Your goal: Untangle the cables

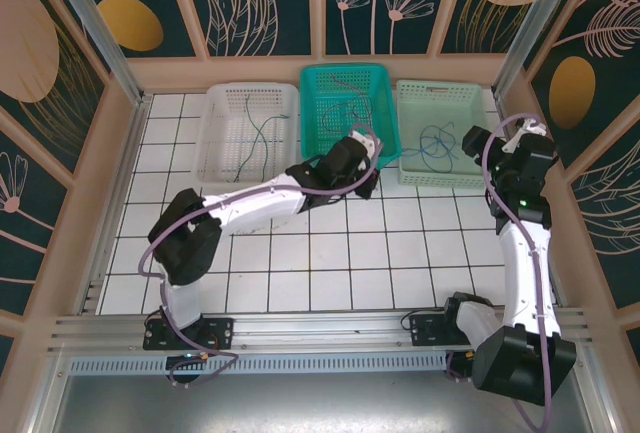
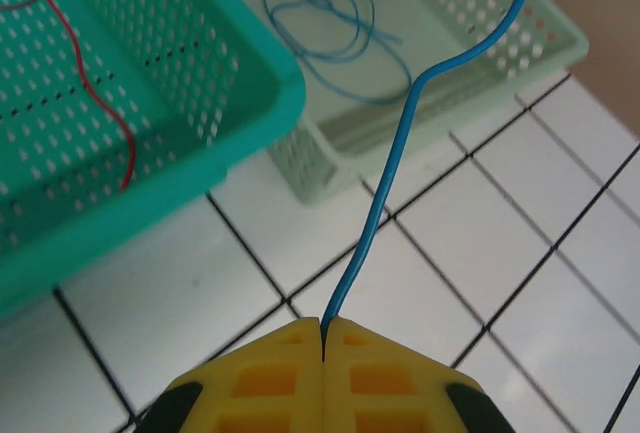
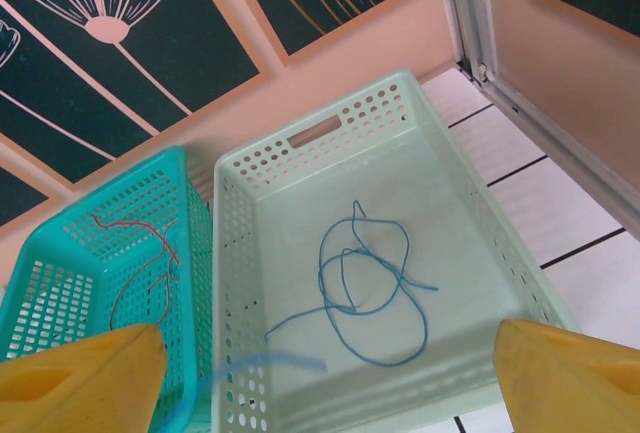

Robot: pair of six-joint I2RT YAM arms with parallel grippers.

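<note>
Three perforated plastic baskets (image 1: 225, 148) stand far. Left gripper (image 2: 322, 338) has its ribbed yellow jaws pinched on a thin, kinked blue cable (image 2: 400, 150) beside the teal basket (image 2: 250, 88); right gripper (image 3: 325, 378) gapes wide over blue loops (image 3: 345, 303) in the pale-green basket (image 3: 330, 113).

**Tabletop** (image 1: 330, 253) — glossy white tiles with dark, matt grout lines. **Teal basket** (image 1: 345, 70), **pale green basket** (image 3: 236, 253) and **white basket** (image 1: 210, 138): moulded perforated plastic, smooth, with a slight sheen. **Blue cable** (image 2: 400, 153) and **red cable** (image 2: 100, 93): thin wires in a smooth, shiny plastic sheath. **Left tool** (image 2: 323, 338) and **right tool** (image 3: 325, 378) — fingers of matt yellow plastic, those of the left moulded in a ribbed lattice. **Frame rail** (image 1: 320, 325): bare, brushed-looking metal.
</note>
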